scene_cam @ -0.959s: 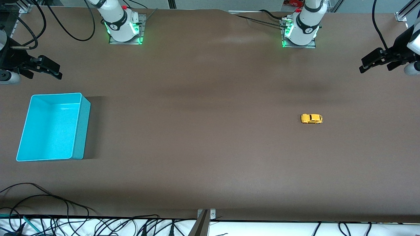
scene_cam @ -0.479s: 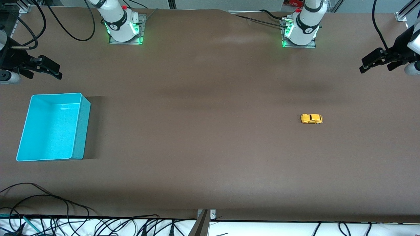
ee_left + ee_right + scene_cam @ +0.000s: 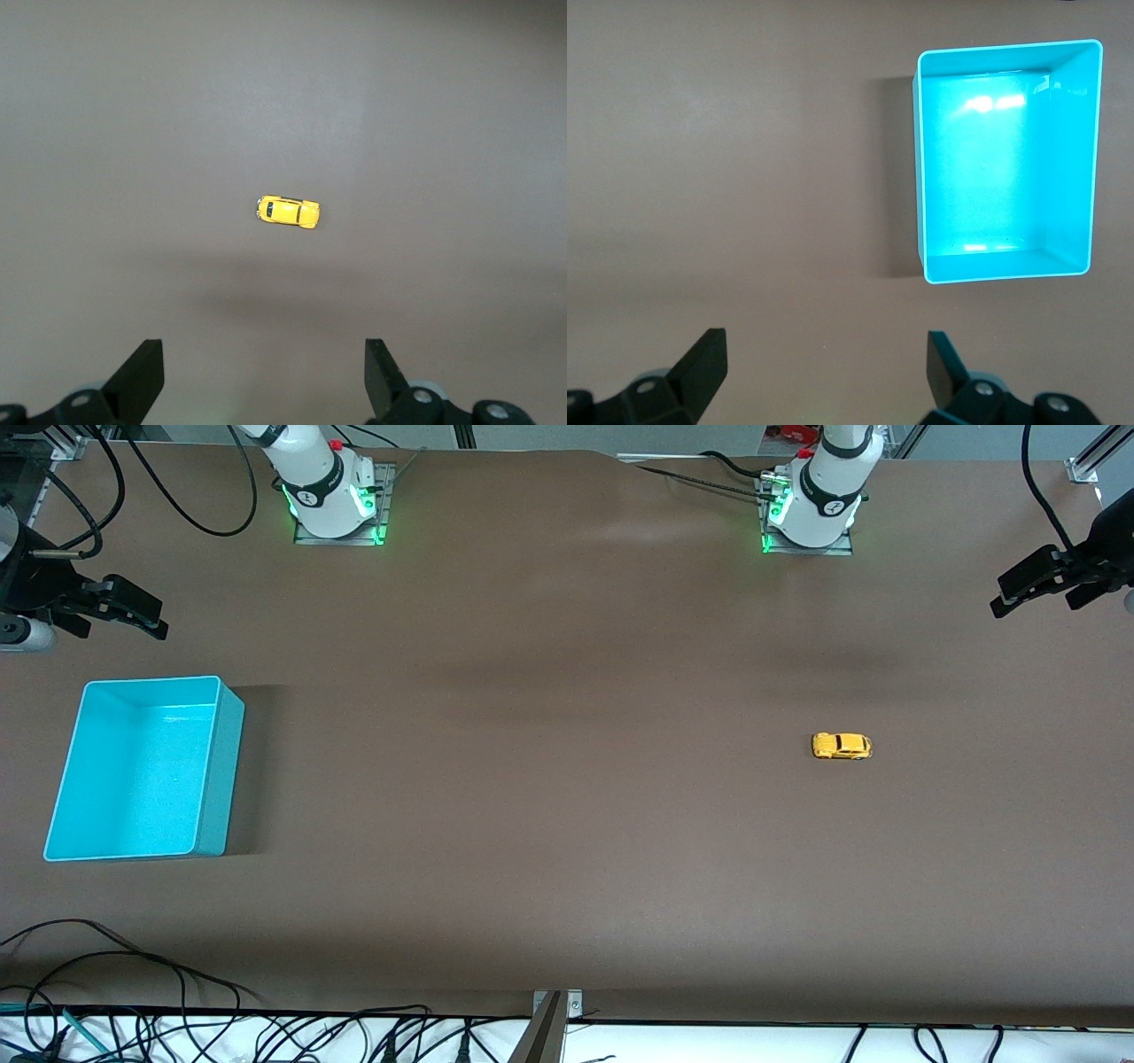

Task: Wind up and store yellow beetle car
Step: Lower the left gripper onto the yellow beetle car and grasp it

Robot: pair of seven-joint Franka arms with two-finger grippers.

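The yellow beetle car (image 3: 288, 212) sits alone on the brown counter (image 3: 425, 124), beneath the left gripper (image 3: 263, 376), whose jaws are spread wide.

car (image 3: 842, 746) toward left arm's end, bin (image 3: 213, 779) toward right arm's

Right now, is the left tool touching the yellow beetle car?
Apart. The left wrist view shows the yellow beetle car alone on the table, bare surface between it and the left tool, whose fingers are open.
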